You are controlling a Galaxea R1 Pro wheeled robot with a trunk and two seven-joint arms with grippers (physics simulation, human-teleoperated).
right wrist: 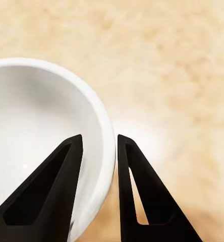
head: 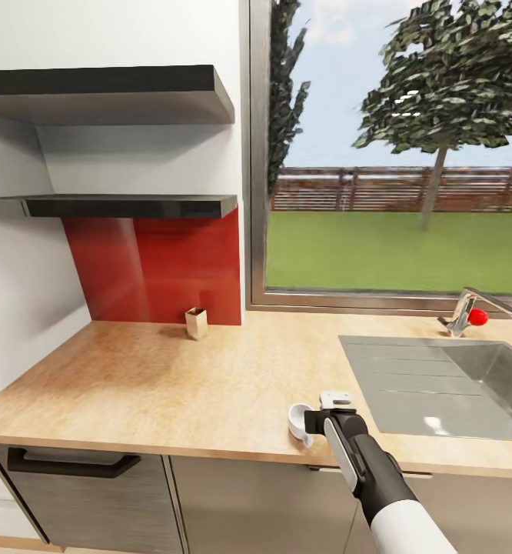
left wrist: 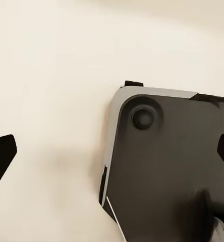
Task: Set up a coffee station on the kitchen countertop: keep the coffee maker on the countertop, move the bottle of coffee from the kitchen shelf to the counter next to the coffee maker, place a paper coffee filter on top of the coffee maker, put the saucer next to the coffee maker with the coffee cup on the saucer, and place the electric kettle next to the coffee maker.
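The coffee cup [head: 300, 421] sits on the light wood worktop [head: 171, 385] close to its front edge, just beside the steel sink's [head: 448, 385] near corner. The right gripper [head: 323, 412] holds it, jaws narrow, pinching the cup's wall: one finger [right wrist: 51, 194] inside the bowl, the other outside. Open worktop stretches toward the back corner, where a small brown box [head: 197, 323] stands against the red splashback [head: 156, 265]. No writing is legible. The left wrist view shows a dark grey panel [left wrist: 172, 171] over pale floor; whether the left jaws are open or closed cannot be told.
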